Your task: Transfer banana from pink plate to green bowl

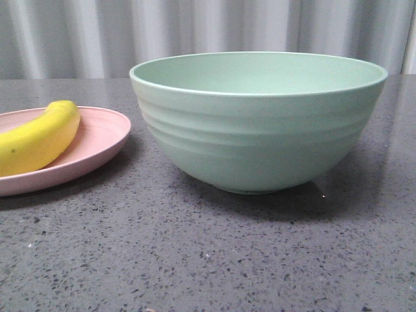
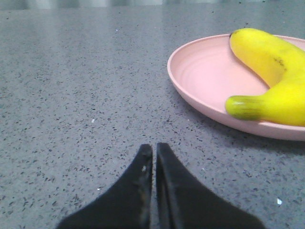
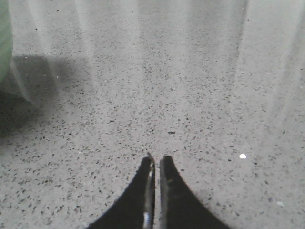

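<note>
The yellow banana lies on the pink plate at the left of the front view. The green bowl stands empty to the plate's right, close to it. In the left wrist view my left gripper is shut and empty over bare table, short of the plate; the banana lies on the plate with its greenish stem end towards the gripper. In the right wrist view my right gripper is shut and empty over bare table, with a sliver of the bowl at the frame's edge. Neither gripper shows in the front view.
The grey speckled table carries the plate and bowl. A pale pleated curtain hangs behind the table's far edge.
</note>
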